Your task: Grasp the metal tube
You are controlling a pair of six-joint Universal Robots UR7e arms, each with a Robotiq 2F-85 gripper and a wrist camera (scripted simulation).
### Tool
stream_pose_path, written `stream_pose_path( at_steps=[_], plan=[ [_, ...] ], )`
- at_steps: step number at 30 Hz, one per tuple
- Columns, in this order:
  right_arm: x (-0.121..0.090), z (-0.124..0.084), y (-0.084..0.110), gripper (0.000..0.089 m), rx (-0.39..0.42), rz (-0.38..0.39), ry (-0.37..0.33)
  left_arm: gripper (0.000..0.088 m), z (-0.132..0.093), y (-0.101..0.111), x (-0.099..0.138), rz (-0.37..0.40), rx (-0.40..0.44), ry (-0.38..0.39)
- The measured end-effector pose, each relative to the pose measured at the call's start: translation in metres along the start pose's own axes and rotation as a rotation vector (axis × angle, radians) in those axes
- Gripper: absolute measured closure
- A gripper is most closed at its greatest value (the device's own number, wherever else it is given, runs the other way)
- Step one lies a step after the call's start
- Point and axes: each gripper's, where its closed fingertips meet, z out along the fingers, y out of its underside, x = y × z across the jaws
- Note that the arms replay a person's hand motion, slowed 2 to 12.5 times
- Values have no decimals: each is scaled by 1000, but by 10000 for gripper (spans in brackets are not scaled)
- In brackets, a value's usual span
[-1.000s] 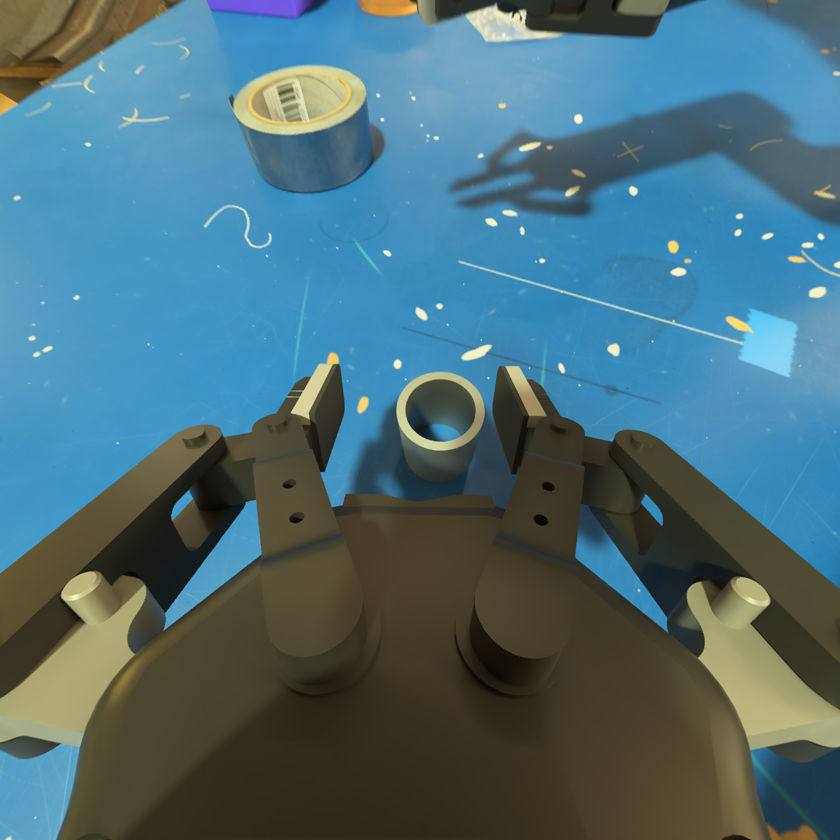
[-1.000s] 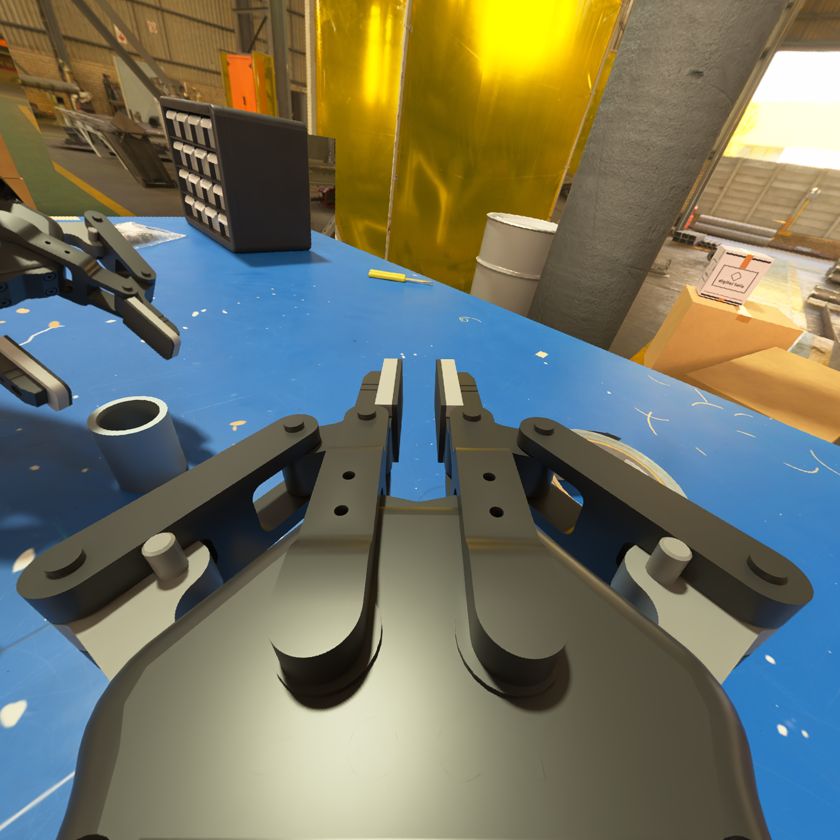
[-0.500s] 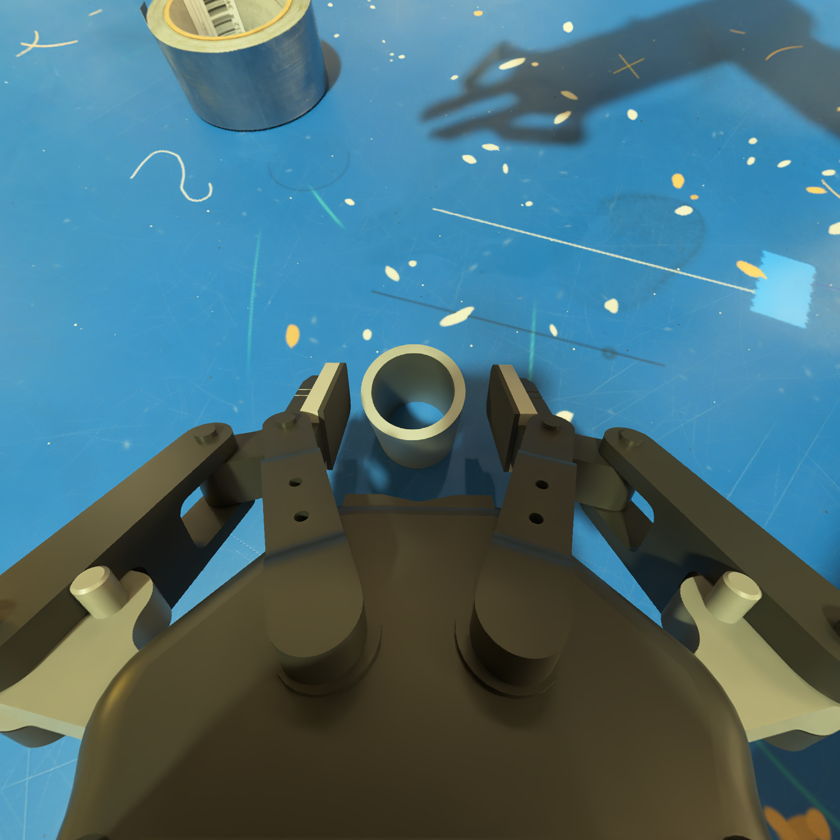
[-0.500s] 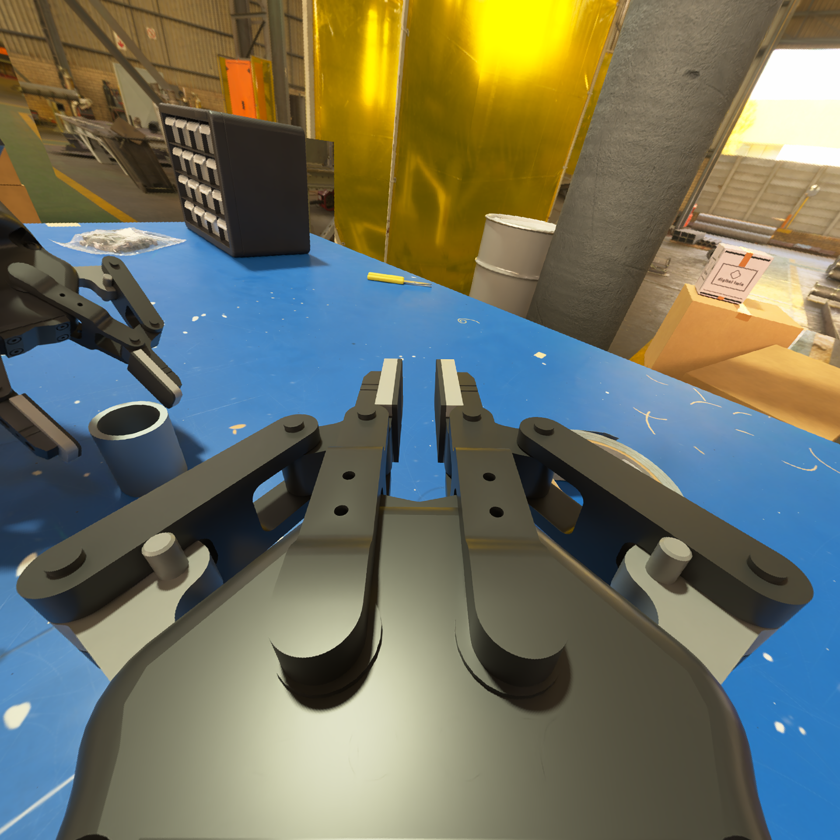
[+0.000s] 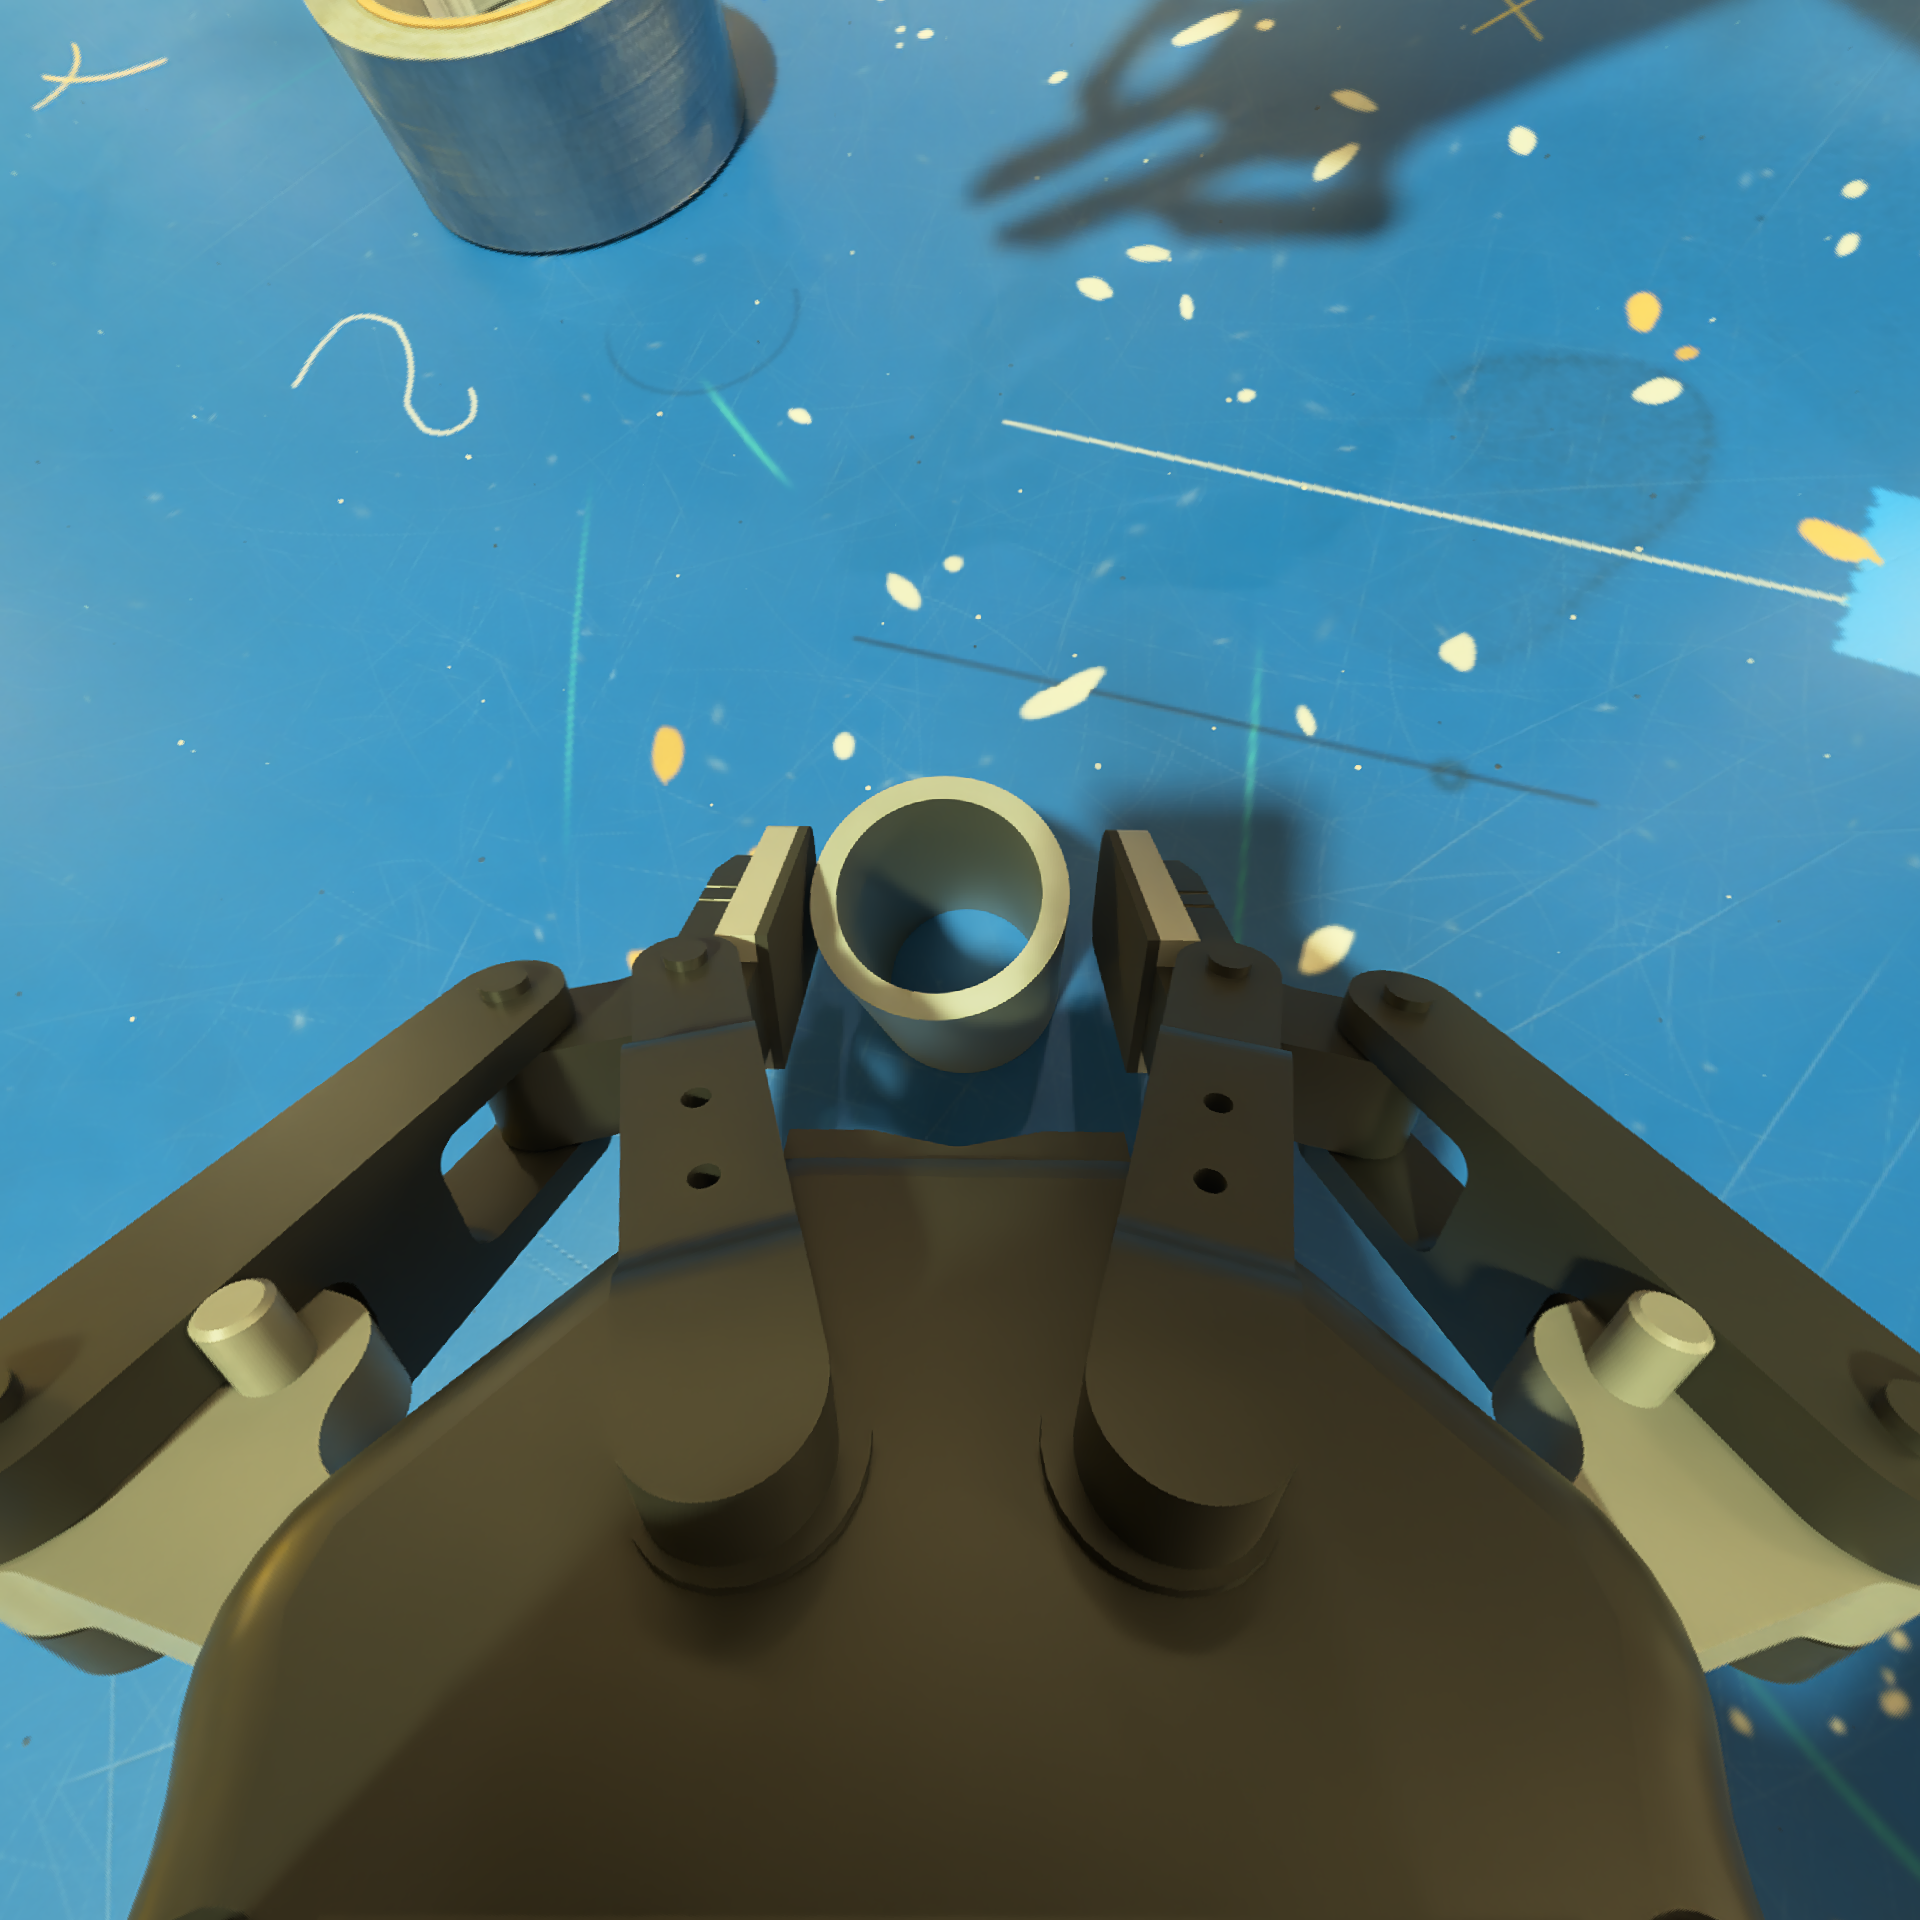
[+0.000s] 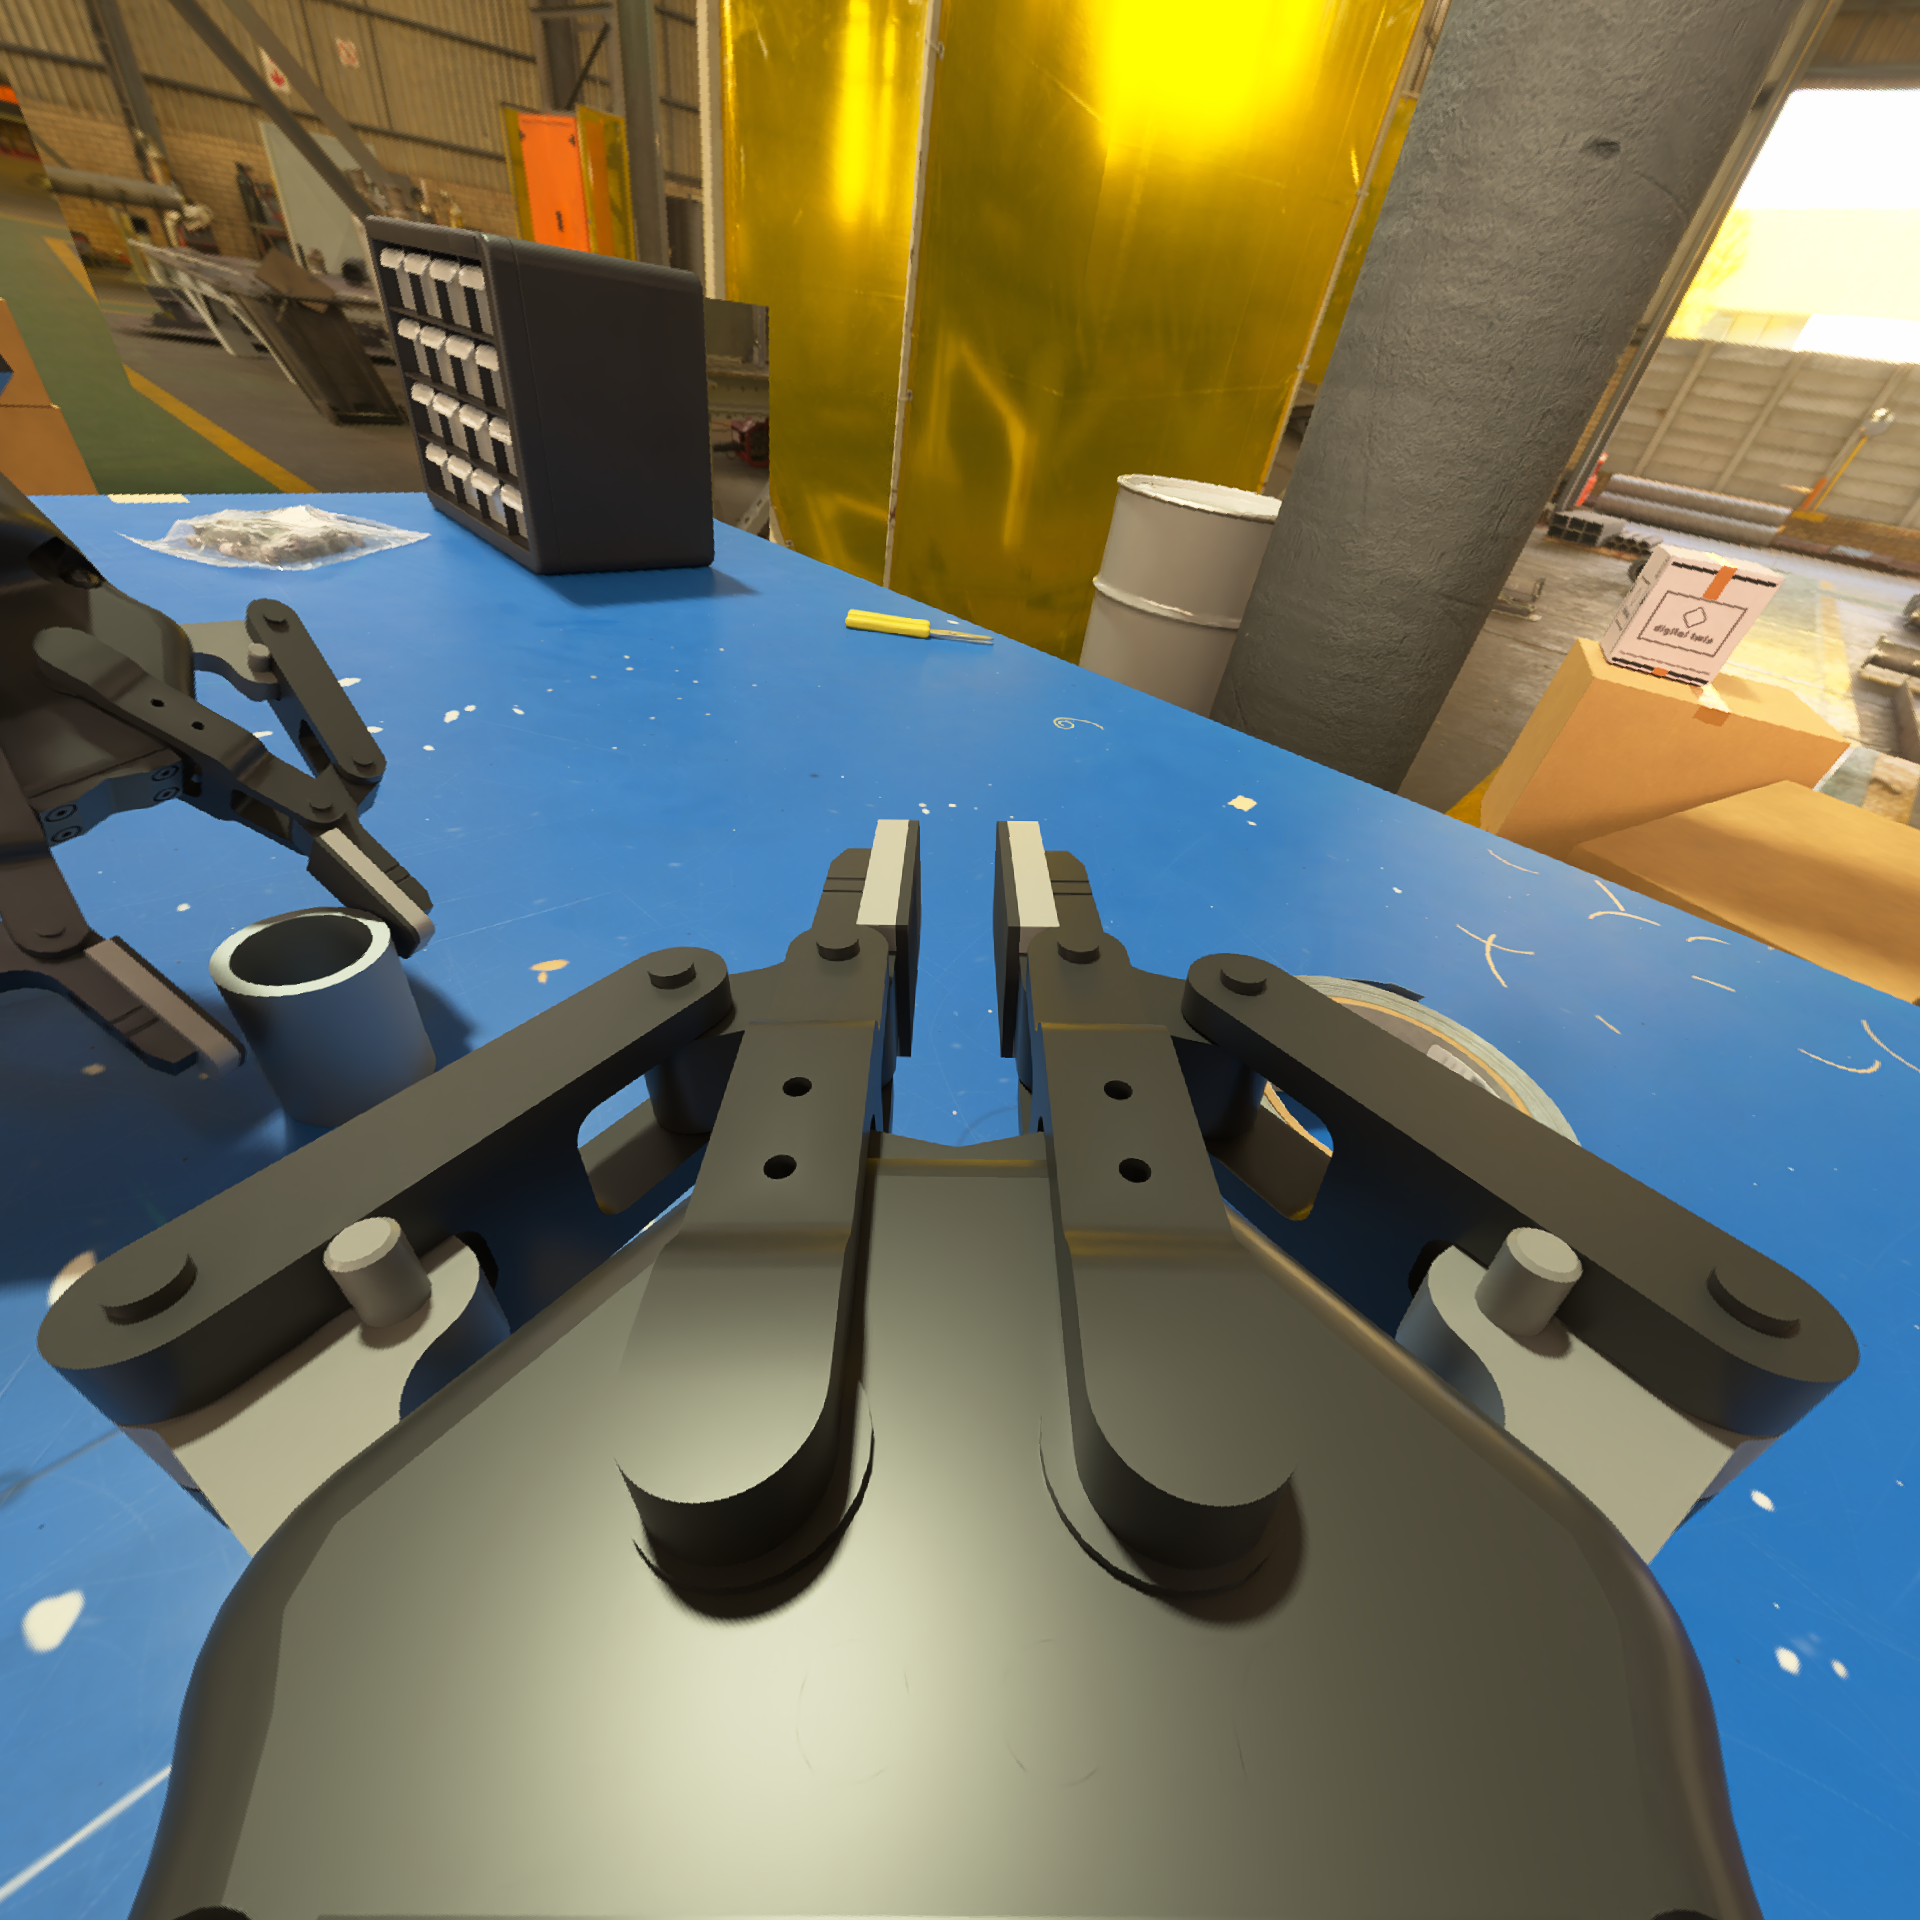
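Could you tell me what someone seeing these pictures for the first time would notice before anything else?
Most likely the short metal tube standing upright on the blue table, framed by the open left gripper, one pad on each side of its rim. Next, the bright yellow curtains behind the table in the right wrist view, above the right gripper, whose fingers stand close together around nothing. A silver tape roll sits farther out on the table.

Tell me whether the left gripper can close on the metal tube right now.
Probably yes: the left gripper is open, its fingers flank the upright metal tube, and nothing sits between them.
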Motion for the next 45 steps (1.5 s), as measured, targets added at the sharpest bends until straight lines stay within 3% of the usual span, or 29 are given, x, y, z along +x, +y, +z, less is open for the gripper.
stream_pose_path(
  at_steps=[4,24,45],
  plan=[
    [0,0,0,764,-3,-5,1,460,0,1,-2,7,-8,-18],
    [-3,3,7,765,-28,0,-11,456,-1,2,-8,50,-30,-71],
    [-8,5,9,768,-34,1,-52,456,-6,2,-29,183,-37,-237]
  ],
)
